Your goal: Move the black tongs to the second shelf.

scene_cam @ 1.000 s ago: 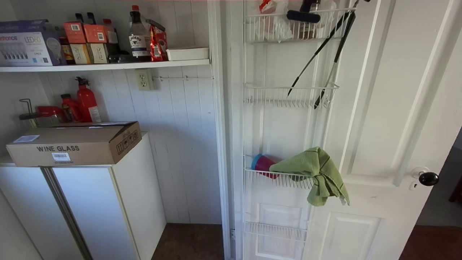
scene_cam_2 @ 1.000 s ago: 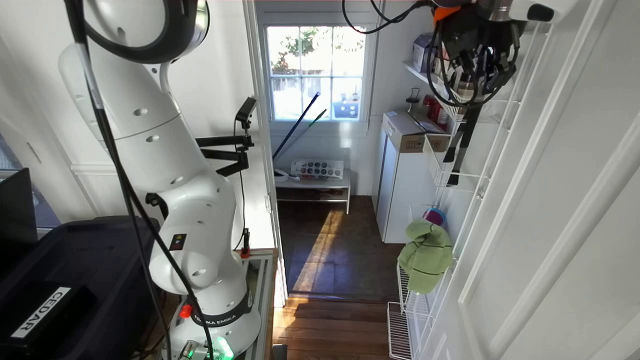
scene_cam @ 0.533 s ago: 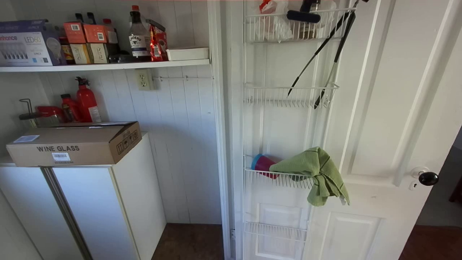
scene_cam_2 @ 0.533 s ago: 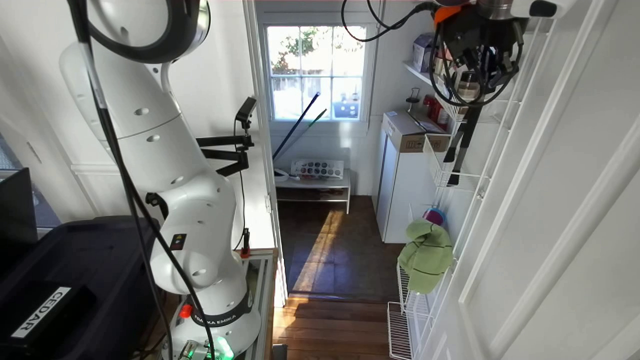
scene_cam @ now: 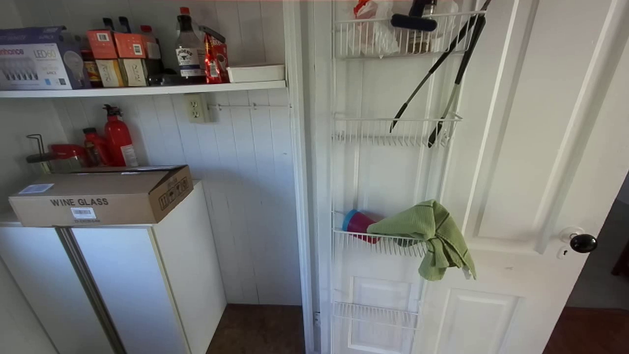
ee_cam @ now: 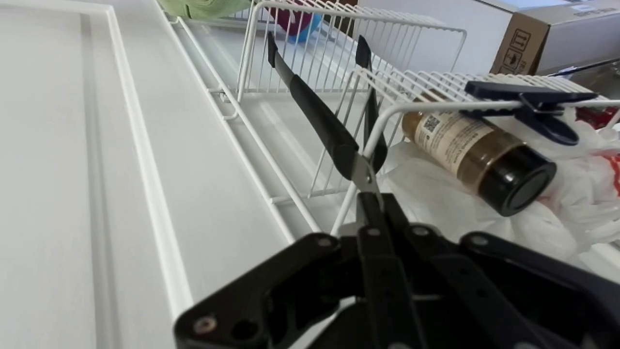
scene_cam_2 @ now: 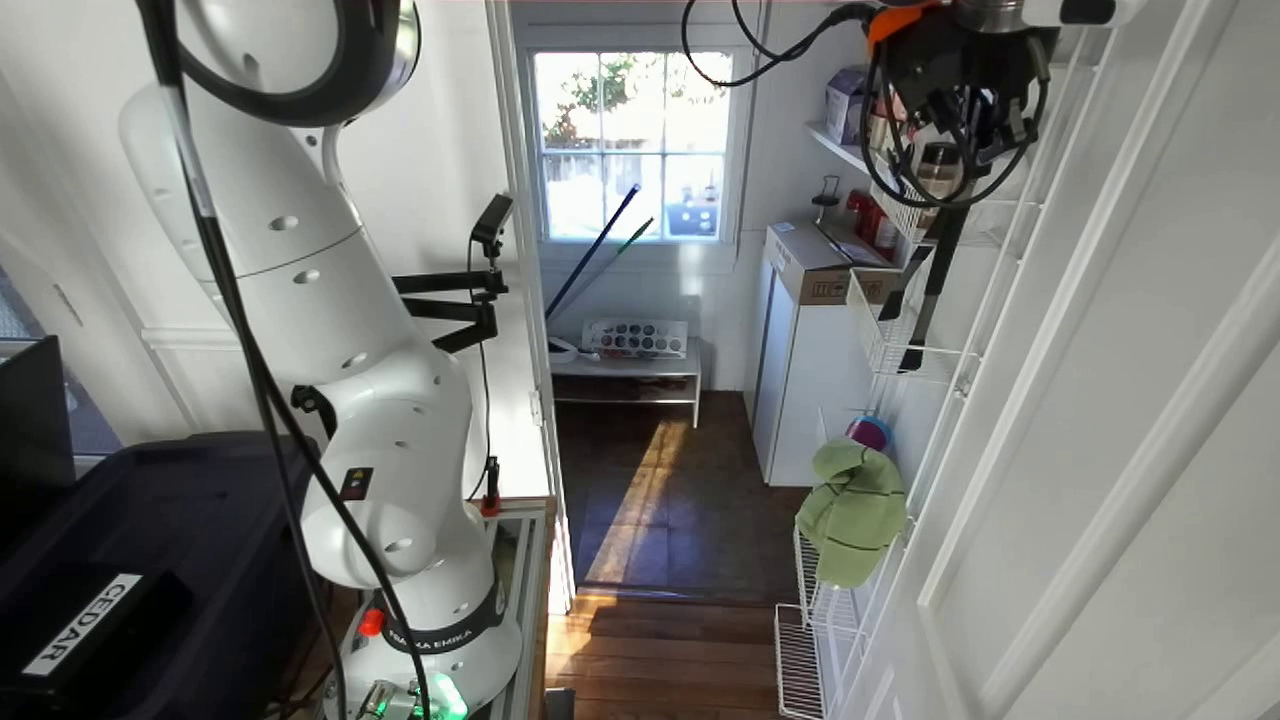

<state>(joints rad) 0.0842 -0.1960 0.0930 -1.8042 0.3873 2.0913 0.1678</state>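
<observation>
Black tongs [ee_cam: 319,116]: slanting downward, joined end up, long arms spread apart.
Claw [ee_cam: 381,209]: clenched on the tongs' joined end, near a corner of the top basket [ee_cam: 436,106].
Second shelf [scene_cam: 366,119]: white wire tier; the tongs' free ends reach its level in both exterior views, but whether they touch it I cannot tell.
Basket contents: brown bottle [ee_cam: 477,155] and white plastic bag [scene_cam: 383,37], with a dark blue object [ee_cam: 525,93] over the rim.
Third tier [scene_cam: 393,237]: tipped magenta cup [scene_cam: 359,225], green cloth [scene_cam: 435,236] draped over the edge.

Tilted black tongs [scene_cam: 462,69], second shelf [scene_cam: 373,119], green cloth [scene_cam: 432,231]
</observation>
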